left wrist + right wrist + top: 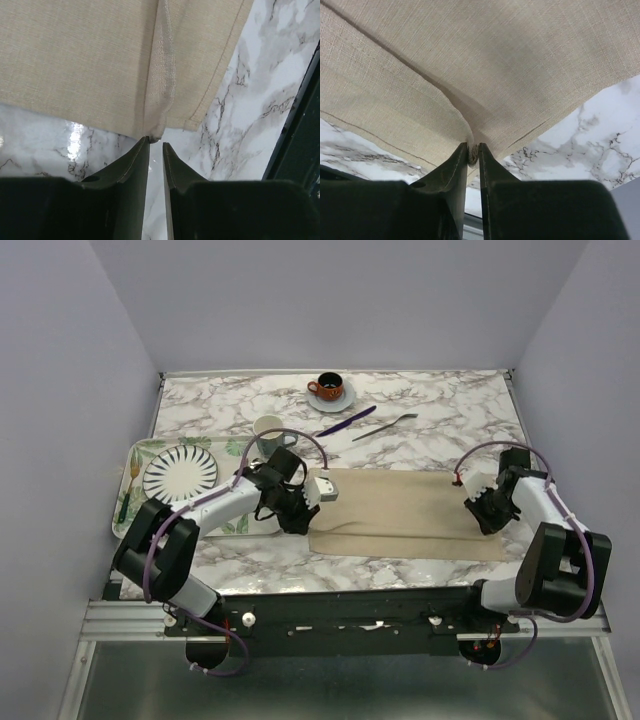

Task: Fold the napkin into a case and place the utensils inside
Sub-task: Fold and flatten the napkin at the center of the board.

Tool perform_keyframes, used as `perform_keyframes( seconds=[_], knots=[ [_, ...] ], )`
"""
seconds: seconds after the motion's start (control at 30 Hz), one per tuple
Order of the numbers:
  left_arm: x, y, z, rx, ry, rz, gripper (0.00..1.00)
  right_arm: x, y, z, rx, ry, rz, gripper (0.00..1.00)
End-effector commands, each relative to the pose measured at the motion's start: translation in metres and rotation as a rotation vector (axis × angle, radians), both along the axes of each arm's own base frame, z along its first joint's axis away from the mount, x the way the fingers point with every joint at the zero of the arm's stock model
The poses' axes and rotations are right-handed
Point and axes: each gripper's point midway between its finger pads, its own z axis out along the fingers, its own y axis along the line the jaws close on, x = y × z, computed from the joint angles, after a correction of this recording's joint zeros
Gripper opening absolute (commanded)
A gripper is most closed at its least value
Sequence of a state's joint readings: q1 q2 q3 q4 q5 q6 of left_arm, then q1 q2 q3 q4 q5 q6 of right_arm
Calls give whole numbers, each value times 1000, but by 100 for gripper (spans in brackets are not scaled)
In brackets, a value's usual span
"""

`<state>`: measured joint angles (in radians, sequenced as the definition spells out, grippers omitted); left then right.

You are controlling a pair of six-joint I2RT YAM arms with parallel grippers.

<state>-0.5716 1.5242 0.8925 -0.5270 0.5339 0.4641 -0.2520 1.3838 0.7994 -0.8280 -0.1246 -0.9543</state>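
The beige napkin (410, 512) lies folded into a long band across the middle of the marble table. My left gripper (300, 522) sits at its left end. In the left wrist view the left gripper (156, 141) stands slightly open, bare marble shows in the gap, and a bunched napkin (90, 60) corner lies just past the tips. At the right end my right gripper (483, 512) is letting go of the cloth. The right wrist view shows the gripper (473, 146) slightly open around a small fold of the napkin (510, 60). A purple knife (345, 421) and a silver fork (385, 426) lie behind the napkin.
An orange cup on a white saucer (330, 389) stands at the back. A white mug (268, 429) is just behind my left arm. The leaf-printed tray (132, 502) with a striped plate (180, 472) sits at the left edge.
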Motion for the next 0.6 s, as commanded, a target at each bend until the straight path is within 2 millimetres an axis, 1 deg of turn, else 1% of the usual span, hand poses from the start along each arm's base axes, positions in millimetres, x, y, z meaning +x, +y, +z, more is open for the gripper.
perform_keyframes(
  seconds=[0.0,0.1,0.17,0.23,0.27,0.37,0.4,0.47,0.57],
  knots=[
    [-25,3,3,-1,-17,-111,31,-21,6,-2,20,27,101,22],
    [-35,6,1,9,-34,-153,31,-31,2,-7,-19,32,150,21],
    [-38,10,-2,23,-53,-174,31,-37,0,-10,-42,30,167,21],
    [-40,14,-4,44,-67,-177,31,-36,-3,-10,-62,18,173,22],
    [-41,15,-4,47,-71,-176,32,-37,-3,-10,-63,19,170,32],
    [-38,16,2,44,-98,-149,36,-35,-3,-3,-55,6,156,51],
    [-37,16,7,33,-115,-141,39,-33,-3,1,-52,-5,150,52],
    [-34,15,11,27,-142,-125,43,-33,-1,7,-41,-16,147,52],
    [-33,12,17,12,-177,-124,47,-33,2,14,-25,-27,147,52]
  ],
)
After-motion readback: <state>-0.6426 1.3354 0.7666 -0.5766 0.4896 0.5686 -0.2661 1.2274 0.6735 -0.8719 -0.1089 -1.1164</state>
